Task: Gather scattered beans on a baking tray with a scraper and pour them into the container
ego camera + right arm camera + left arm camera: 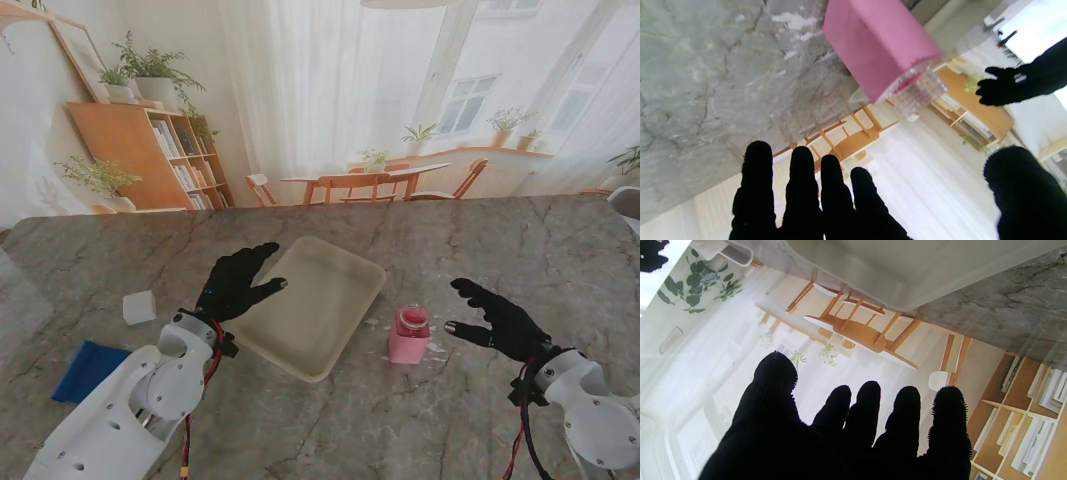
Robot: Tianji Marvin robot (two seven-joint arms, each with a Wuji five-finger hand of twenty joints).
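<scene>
Stand view: pale baking tray (345, 300) beside pink container (409, 335).

A white block (139, 307) and blue cloth (88, 369) lie left.

Two white, rounded arm casings end in black knitted five-finger gloves, left hand (236, 283) and right hand (499, 319); red-and-black cables run beside each wrist.
</scene>
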